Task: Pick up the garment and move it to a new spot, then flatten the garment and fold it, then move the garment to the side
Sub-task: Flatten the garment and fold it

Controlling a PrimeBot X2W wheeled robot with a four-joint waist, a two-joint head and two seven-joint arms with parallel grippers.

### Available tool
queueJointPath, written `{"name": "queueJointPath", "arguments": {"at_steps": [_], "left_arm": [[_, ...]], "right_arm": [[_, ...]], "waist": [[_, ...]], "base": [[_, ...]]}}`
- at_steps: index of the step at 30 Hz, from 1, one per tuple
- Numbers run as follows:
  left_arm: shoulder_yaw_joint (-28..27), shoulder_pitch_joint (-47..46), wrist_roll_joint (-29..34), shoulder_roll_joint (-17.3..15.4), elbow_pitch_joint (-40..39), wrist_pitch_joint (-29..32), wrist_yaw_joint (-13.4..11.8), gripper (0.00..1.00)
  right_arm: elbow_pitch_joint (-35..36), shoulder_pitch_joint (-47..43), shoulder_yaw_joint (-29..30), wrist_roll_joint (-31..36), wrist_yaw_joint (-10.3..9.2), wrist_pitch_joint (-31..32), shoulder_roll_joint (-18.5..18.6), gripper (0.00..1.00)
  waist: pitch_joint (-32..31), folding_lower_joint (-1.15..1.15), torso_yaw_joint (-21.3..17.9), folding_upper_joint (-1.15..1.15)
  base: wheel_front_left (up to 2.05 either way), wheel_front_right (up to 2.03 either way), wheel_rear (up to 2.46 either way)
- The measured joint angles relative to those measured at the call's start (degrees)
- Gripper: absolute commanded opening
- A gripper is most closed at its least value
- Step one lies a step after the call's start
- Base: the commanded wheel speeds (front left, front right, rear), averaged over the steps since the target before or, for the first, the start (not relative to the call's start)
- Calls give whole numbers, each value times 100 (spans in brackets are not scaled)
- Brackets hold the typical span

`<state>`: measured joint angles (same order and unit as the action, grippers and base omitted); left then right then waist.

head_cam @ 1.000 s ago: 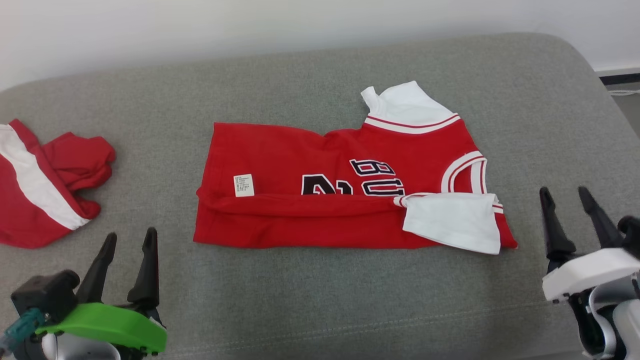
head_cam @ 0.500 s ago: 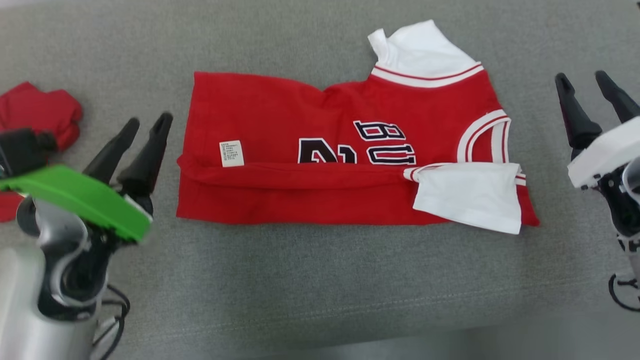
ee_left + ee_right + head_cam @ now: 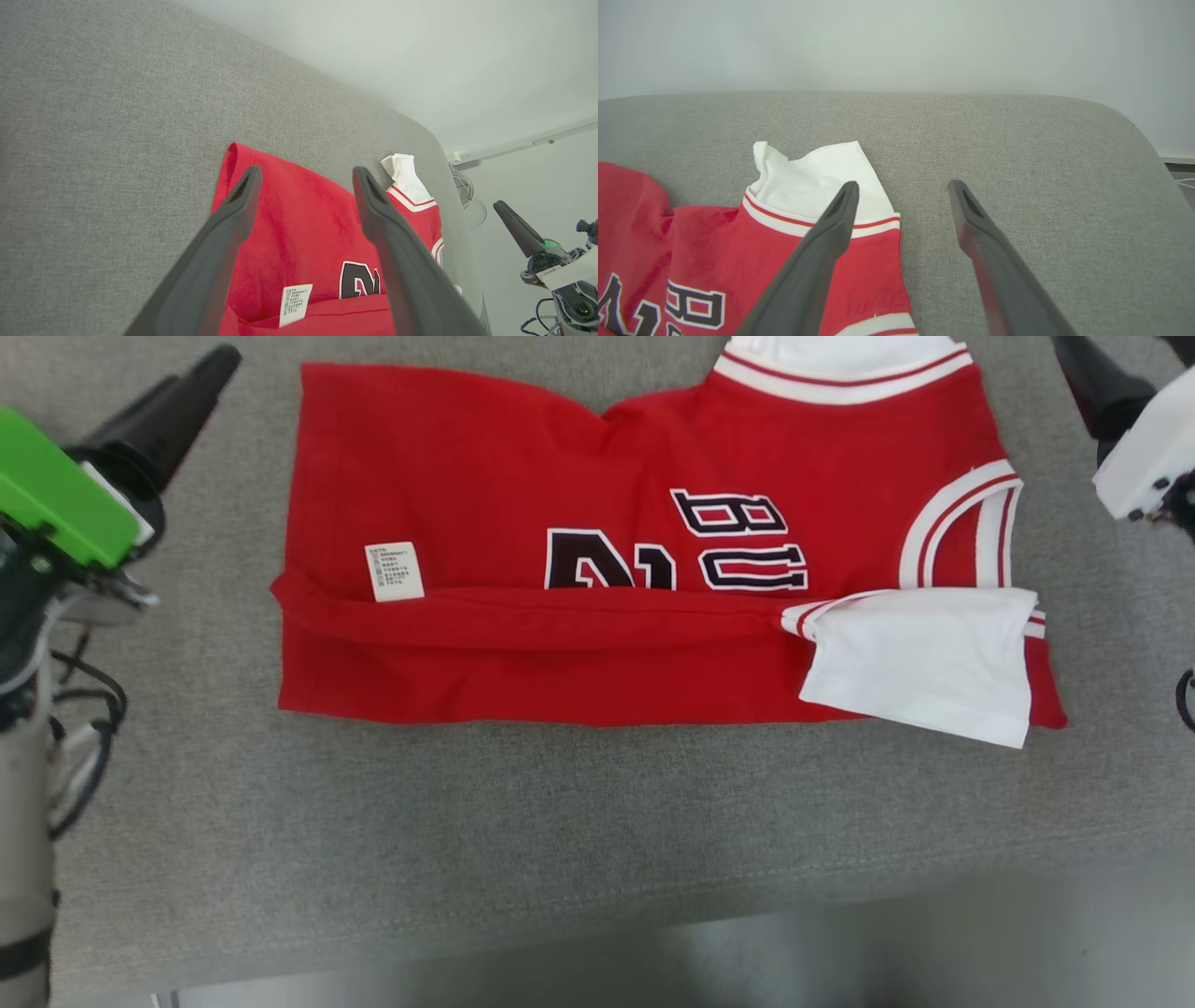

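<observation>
1. Grey fabric cushion (image 3: 560, 821) serves as the work surface. A pale wall (image 3: 896, 42) rises behind its far edge.
2. Garment (image 3: 607, 476) (image 3: 303, 233) (image 3: 714, 242): a red jersey with white sleeves, lying flat on the cushion. Its long axis runs left to right, with the hem end toward the robot's left and the sleeve end toward its right.
3. Fold: the near long edge is turned up over the body as a red band. The fold line cuts across the lower part of the black lettering (image 3: 738, 541).
4. Label (image 3: 394, 571): small and white, sitting just above the fold line near the hem end.
5. Near sleeve (image 3: 920, 663): lies on top of the band at the right end. Far sleeve (image 3: 817, 179): projects past the far edge onto bare cushion, and its tip is crumpled.
6. Left gripper (image 3: 198, 371) (image 3: 306, 172): the fingers are spread wide with nothing between them, just beside the far corner of the hem end. In the left wrist view that corner lies just left of the left finger's tip. Contact with the cloth cannot be told.
7. Right gripper (image 3: 902, 184): the fingers are spread wide and empty, at the far corner of the sleeve end. In the right wrist view one finger crosses the far sleeve and the other crosses bare cushion beside the garment. Contact cannot be told.
8. Green cover (image 3: 47, 495): sits on the left wrist. White cover (image 3: 1144, 448): sits on the right wrist. Dark cables (image 3: 84, 737): loop beside the left arm.
</observation>
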<state>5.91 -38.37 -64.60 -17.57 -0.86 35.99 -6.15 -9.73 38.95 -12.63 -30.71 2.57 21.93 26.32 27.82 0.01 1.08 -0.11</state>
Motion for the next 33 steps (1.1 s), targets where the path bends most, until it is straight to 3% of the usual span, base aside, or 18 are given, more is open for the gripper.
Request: {"name": "queueJointPath", "arguments": {"at_steps": [14,24,33], "left_arm": [[211,-1056,573,-475,873,532,-46,100],[478,-1477,872,-599,1321,725,-47,100],[521,-1714,869,-570,1557,784,-40,100]], "right_arm": [[-479,862,-248,48,198,71,-169,100],[-872,1070,-452,55,298,-131,-456,100],[-1146,1145,-432,55,342,-285,-381,100]], "waist": [[873,0,-203,0],[1077,0,-508,0],[1192,0,-626,0]], "base": [[0,0,0],[0,0,0],[0,0,0]]}}
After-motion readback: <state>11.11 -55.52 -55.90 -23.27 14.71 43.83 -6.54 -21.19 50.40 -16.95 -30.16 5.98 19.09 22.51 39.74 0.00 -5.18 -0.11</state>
